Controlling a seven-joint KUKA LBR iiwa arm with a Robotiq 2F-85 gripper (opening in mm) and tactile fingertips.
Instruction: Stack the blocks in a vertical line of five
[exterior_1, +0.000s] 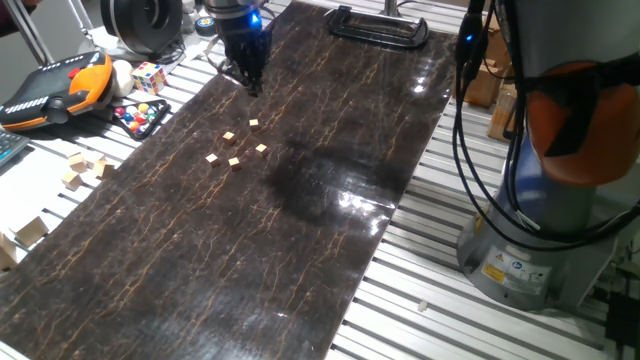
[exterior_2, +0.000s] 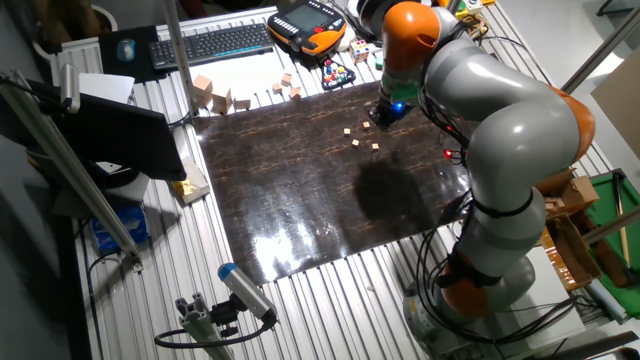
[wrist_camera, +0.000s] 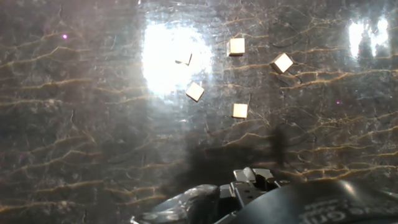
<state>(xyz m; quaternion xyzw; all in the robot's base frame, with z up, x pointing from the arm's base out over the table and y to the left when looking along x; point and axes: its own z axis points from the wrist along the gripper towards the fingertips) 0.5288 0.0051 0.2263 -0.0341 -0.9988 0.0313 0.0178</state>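
Five blocks (exterior_1: 236, 146) lie loose on the dark marbled bench (exterior_1: 200, 260), none stacked, each apart from the others. In one fixed view they form a small cluster near the bench's far left edge; the hand view shows all five (wrist_camera: 236, 111), one half lost in glare. Stacking not yet begun, by my reading.

Claw (exterior_1: 250, 80) hangs above the bench, just beyond the cluster, holding nothing. Fingers blurred and dark in every view: cannot tell whether spread or closed. Likely held high so the hand camera takes in all five before a first pick.

Off the bench: larger pale wooden blocks (exterior_1: 85, 170), a multicoloured puzzle cube (exterior_1: 149, 77), an orange pendant (exterior_1: 60, 90). Yellow warning stickers (exterior_1: 505, 268) on the arm's base; text too small to read. No brand legible.
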